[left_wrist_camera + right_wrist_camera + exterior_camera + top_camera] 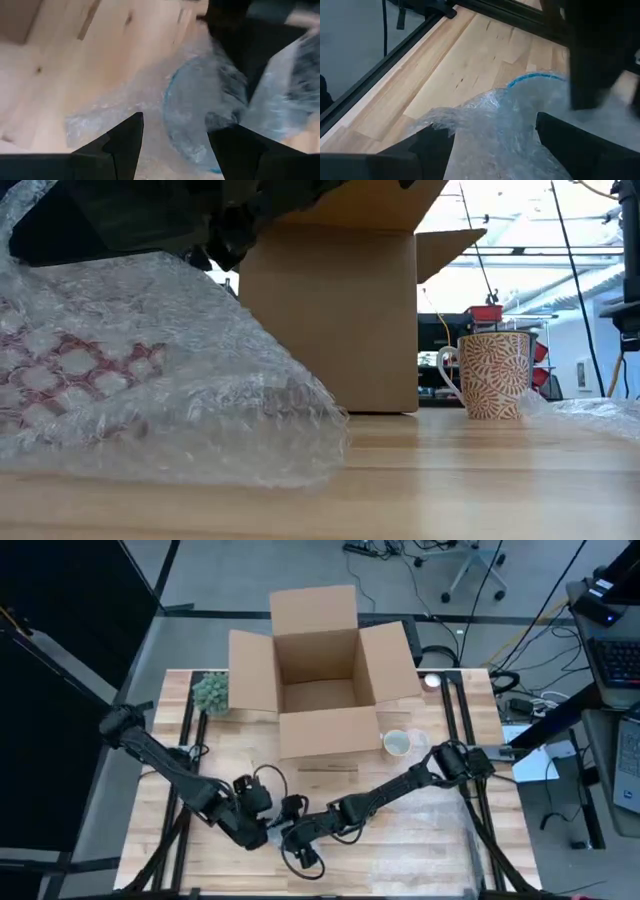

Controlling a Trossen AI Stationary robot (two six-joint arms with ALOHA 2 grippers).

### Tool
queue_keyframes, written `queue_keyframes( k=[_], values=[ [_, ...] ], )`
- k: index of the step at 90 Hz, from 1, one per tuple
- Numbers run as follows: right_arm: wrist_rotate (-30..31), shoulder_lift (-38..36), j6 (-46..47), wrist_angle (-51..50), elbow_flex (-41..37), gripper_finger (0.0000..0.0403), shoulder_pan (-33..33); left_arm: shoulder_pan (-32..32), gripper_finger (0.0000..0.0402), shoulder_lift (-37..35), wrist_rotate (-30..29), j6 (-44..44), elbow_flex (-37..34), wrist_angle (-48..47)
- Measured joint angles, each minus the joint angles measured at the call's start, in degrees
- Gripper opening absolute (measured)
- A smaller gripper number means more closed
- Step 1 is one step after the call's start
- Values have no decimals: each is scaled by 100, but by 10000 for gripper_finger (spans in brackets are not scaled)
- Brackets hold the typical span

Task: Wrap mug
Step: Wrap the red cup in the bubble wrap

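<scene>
Both grippers, the left gripper [172,145] and right gripper [495,145], hover open and empty over the bubble wrap [420,825], well in front of the box [322,670], while the mug [397,743] lies inside that wrap, so each should pinch an edge firmly before lifting.

A robotics lab or workshop: the wooden worktop [400,840] stood on a grey concrete floor strewn with cables [400,552], beside a rolling office chair [470,565] and a desk with a keyboard [612,660].
</scene>
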Motion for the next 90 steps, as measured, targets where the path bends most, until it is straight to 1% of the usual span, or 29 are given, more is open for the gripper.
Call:
queue_keyframes(
  k=[28,36,44,57,64,75,90],
  values=[
    [-13,0,0,7,2,263,4,8,205,814,-85,-188,29,241],
    [-20,-28,-56,32,0,263,18,15,205,914,-111,-208,34,268],
    [56,-88,-307,-44,20,263,73,13,205,928,-123,-187,33,294],
    [592,-327,-749,-797,292,263,166,7,205,907,-136,-157,16,297],
    [710,-426,-887,-1278,502,263,186,4,205,908,-133,-151,16,313],
    [763,-526,-869,-2169,806,263,210,9,205,912,-125,-147,11,372],
    [738,-543,-451,-3232,1285,263,359,7,205,917,-103,-134,9,394]
  ],
)
